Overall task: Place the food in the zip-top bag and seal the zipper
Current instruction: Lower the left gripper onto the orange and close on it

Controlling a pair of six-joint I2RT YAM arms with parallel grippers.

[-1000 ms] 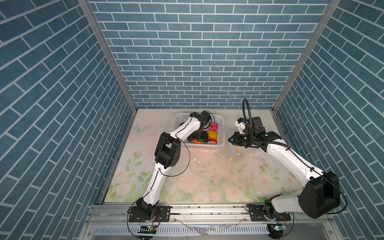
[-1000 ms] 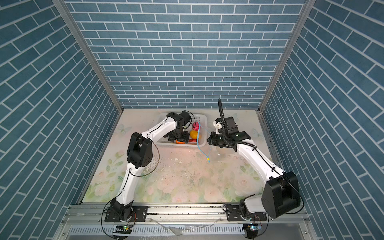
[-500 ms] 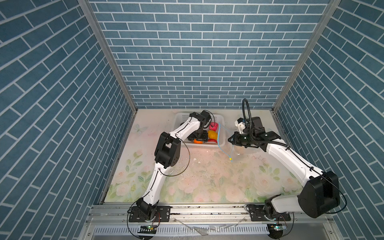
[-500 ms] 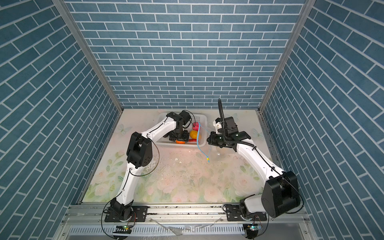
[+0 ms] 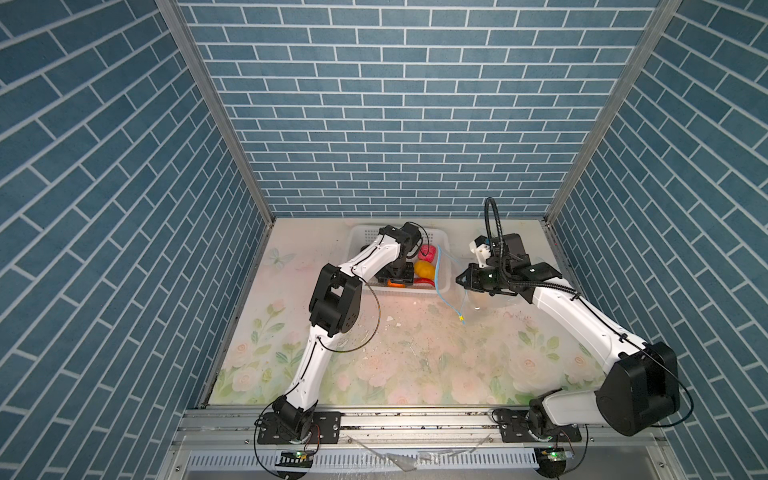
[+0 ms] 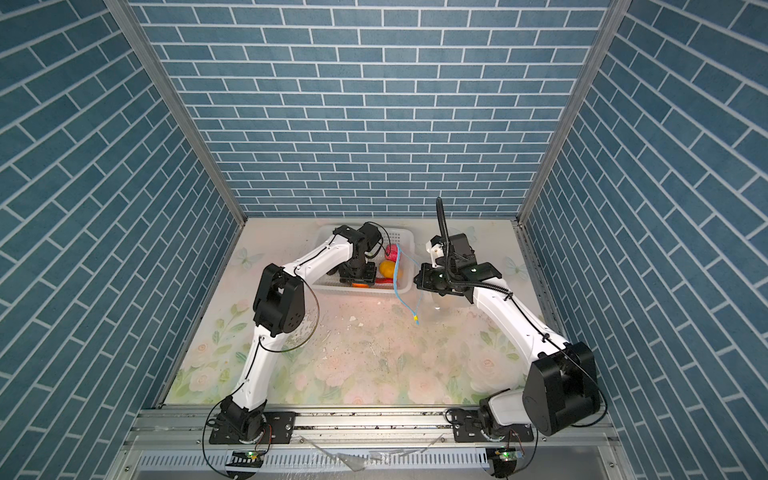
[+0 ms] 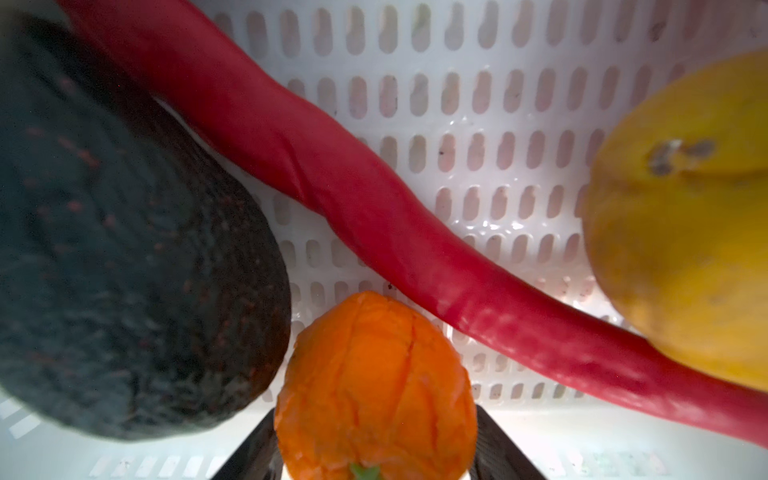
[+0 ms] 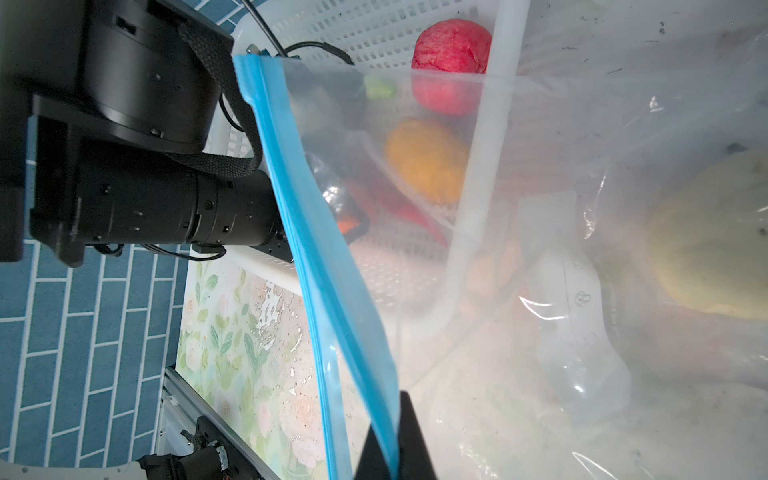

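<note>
My left gripper (image 5: 395, 283) (image 7: 374, 419) reaches down into the white basket (image 5: 360, 235), its fingers pressed on both sides of an orange food piece (image 7: 374, 374). Beside it lie a black lump (image 7: 116, 249), a red chilli (image 7: 353, 195), a yellow-orange piece (image 5: 424, 269) and a pink one (image 5: 428, 251). My right gripper (image 5: 459, 279) (image 8: 392, 440) is shut on the light-blue zipper (image 8: 324, 249) and holds the clear zip-top bag (image 8: 540, 208) up beside the basket. A cream piece (image 8: 715, 237) lies inside the bag. The zipper's yellow tab (image 5: 462, 318) hangs near the floral mat.
The basket stands at the back of the floral mat (image 5: 415, 365), close to the rear tiled wall. The bag's loose zipper strip drapes over the basket's right rim (image 6: 409, 274). Both arm bases sit on the front rail (image 5: 415, 419).
The left jaws have narrowed onto the orange piece. Both arms and the held bag stay where they were.
</note>
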